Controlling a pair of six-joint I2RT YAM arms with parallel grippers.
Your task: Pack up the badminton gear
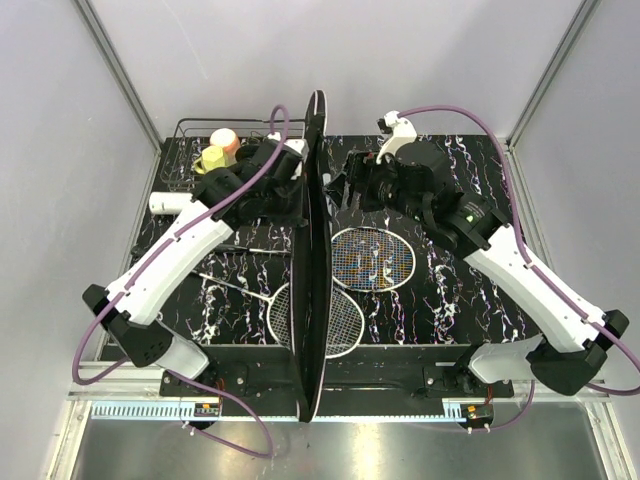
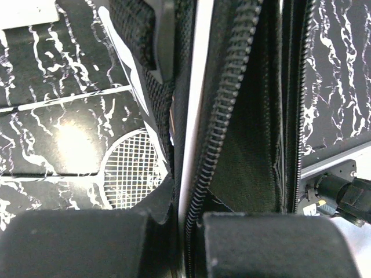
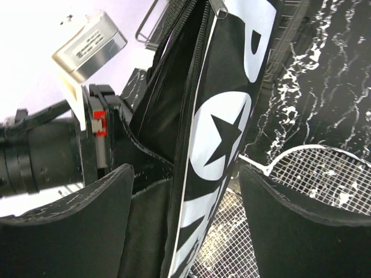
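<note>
The black racket-shaped bag [image 1: 315,260] stands on edge down the middle of the table, its zip open. My left gripper [image 1: 288,188] is shut on one zip edge of the bag [image 2: 200,116], pinching the white piping between its pads [image 2: 69,243]. My right gripper [image 3: 185,231] stands open astride the other flap [image 3: 223,133], the printed one with the star, its fingers [image 3: 307,231] apart from the cloth. Two rackets lie flat on the table: one head [image 1: 372,258] is right of the bag, the other [image 1: 345,318] lies under it. A white tube [image 1: 170,202] lies at the left.
A black wire basket [image 1: 190,130] with a yellow cup [image 1: 212,158] and a pink cup [image 1: 225,138] stands at the back left. The second racket's thin shaft [image 1: 235,285] runs across the table under the left arm.
</note>
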